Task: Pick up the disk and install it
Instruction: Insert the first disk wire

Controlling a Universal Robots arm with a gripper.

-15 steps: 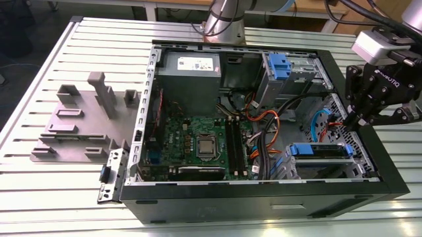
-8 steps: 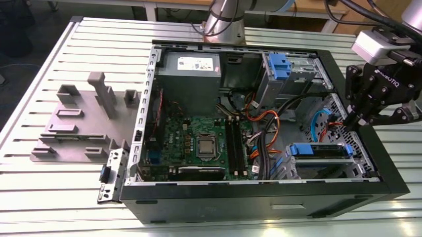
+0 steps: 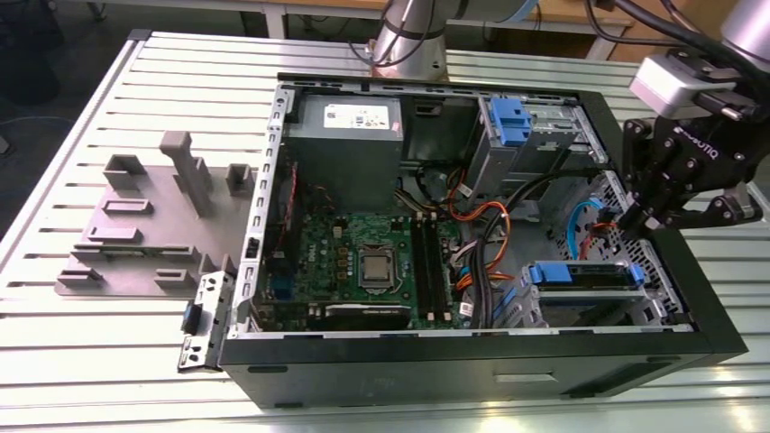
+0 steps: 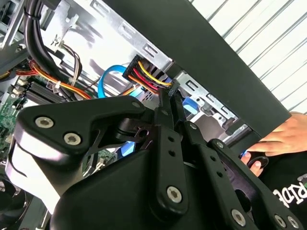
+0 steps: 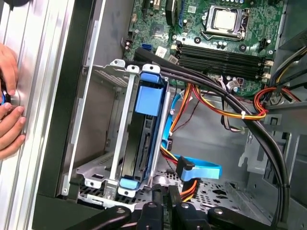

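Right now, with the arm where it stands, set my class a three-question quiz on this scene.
1. True or false: the disk lies outside the computer case.
2. Where is the pincer? A) above the processor; B) at the case's edge on the exterior view's right, by the drive cage; C) beside the power supply.
3. Fill in: the flat data cable on the case floor beside the cage is ____ in colour.

Key: 1 false, it sits in the drive cage; 2 B; 3 blue.
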